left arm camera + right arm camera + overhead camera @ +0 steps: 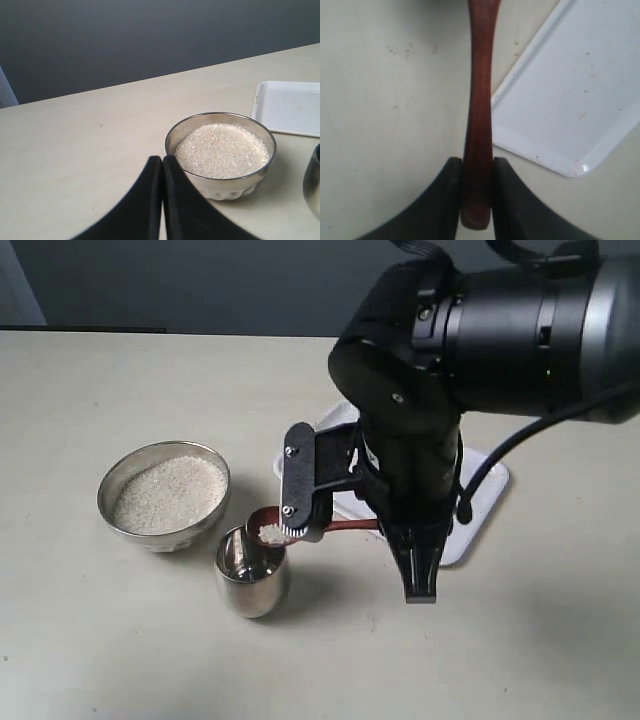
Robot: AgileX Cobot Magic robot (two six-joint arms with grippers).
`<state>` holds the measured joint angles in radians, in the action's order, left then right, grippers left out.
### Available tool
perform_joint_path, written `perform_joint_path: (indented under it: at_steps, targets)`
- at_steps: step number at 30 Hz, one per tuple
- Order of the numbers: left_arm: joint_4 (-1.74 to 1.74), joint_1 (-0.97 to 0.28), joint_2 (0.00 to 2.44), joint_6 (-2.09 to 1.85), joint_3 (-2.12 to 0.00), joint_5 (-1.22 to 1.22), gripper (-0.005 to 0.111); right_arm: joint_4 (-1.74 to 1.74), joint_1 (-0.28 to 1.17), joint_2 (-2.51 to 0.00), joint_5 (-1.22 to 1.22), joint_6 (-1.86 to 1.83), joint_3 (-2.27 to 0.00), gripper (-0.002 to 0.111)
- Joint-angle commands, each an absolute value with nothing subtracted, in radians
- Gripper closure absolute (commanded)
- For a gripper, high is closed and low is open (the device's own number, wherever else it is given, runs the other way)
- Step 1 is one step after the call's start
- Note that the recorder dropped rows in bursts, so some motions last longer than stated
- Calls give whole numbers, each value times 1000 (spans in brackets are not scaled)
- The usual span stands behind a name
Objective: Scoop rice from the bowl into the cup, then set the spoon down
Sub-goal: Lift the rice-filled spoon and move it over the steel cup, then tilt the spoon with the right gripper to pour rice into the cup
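Observation:
The steel bowl (pixel 120 480) (pixel 172 137) stands at the left, filled with a flat heap of white rice (pixel 170 492) (pixel 222 150). The small steel cup (pixel 250 580) (pixel 314 180) stands just in front and to the right of it. The dark red-brown spoon (pixel 268 530) (pixel 480 100) hangs level over the cup's mouth with a little rice in its oval bowl. My right gripper (pixel 372 525) (pixel 478 162) is shut on the end of the spoon's handle. My left gripper (pixel 163 160) is shut and empty, high above the table to the left of the bowl; the exterior view does not show it.
A flat white tray (pixel 480 490) (pixel 290 107) (pixel 570 100) lies on the pale table behind and to the right of the cup, partly under the right arm. The big black right arm (pixel 480 330) fills the upper right of the exterior view.

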<state>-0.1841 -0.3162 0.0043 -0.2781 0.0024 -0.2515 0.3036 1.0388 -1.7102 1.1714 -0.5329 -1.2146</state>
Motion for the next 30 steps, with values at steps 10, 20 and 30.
perform_joint_path:
  at_steps: [10,20,30]
  targets:
    - [-185,-321,0,-272,0,-239,106,349,1037,-1690,1060,-494,-1177,109]
    - [-185,-321,0,-272,0,-239,106,422,1104,-1690,1028,-414,-1155,109]
    - [-185,-321,0,-272,0,-239,106,440,1106,-1687,1010,-353,-1137,109]
